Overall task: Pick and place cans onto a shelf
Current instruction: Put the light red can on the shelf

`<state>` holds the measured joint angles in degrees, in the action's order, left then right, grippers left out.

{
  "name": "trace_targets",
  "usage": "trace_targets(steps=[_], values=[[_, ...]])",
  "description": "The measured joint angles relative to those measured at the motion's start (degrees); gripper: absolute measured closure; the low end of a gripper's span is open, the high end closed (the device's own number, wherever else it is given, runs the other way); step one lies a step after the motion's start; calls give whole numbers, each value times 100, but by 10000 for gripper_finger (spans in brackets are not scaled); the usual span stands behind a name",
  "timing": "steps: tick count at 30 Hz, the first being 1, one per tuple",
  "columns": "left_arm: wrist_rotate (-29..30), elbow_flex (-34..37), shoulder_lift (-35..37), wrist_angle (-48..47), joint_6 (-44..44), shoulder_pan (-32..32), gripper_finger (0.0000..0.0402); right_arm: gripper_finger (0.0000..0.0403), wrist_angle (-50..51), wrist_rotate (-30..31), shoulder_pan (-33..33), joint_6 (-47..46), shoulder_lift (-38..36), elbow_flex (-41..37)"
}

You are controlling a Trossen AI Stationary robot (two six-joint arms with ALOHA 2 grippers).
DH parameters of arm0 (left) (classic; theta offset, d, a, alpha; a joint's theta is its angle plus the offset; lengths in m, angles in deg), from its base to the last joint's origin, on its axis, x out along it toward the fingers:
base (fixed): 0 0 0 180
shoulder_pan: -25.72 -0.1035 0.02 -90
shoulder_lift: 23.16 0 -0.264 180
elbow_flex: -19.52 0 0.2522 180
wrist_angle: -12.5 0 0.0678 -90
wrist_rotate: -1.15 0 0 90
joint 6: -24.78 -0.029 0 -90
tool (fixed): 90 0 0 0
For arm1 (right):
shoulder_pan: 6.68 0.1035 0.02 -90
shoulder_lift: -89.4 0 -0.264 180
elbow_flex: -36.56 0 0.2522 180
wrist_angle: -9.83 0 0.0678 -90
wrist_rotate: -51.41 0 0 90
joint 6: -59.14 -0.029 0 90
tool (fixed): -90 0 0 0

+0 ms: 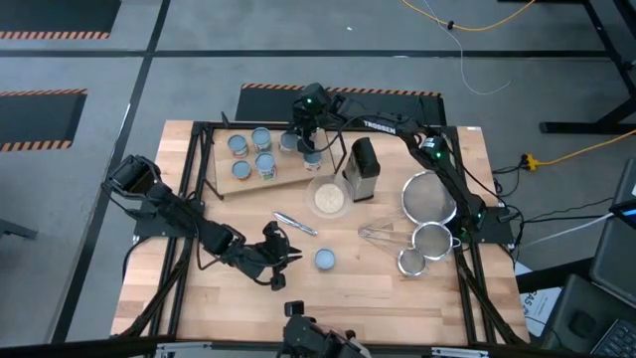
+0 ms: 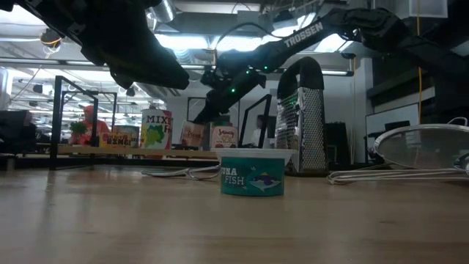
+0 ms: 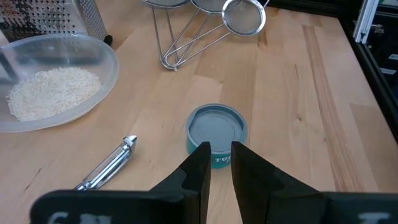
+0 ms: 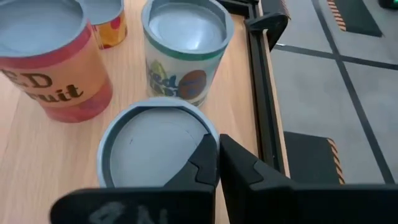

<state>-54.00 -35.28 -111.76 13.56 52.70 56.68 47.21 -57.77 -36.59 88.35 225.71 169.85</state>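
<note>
Reaching toward the last loose tin, your left gripper (image 1: 288, 255) hovers just short of the short teal tuna can with a pale blue-grey top (image 1: 324, 260), which stands alone on the wooden tabletop (image 1: 397, 298) near the front. In the left wrist view its fingers sit close together with only a slim gap, too narrow to take the can. You will need to spread them, come down around the can's sides, then close. Your right gripper (image 1: 312, 149) hangs over the pale light-wood shelf board (image 1: 288, 177) at the back left, fingers shut on the rim of a can. Several labelled cans (image 1: 250, 154) already stand there. Judging by this, the task is almost finished.
</note>
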Motion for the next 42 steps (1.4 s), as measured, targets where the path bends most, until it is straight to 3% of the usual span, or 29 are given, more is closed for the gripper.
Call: trace_targets(steps=[36, 42], values=[[0, 0, 0, -20, -4, 0, 347, 366, -7, 2, 2, 0, 53, -2], [0, 0, 0, -20, -4, 2, 347, 330, -29, 2, 2, 0, 53, -2]])
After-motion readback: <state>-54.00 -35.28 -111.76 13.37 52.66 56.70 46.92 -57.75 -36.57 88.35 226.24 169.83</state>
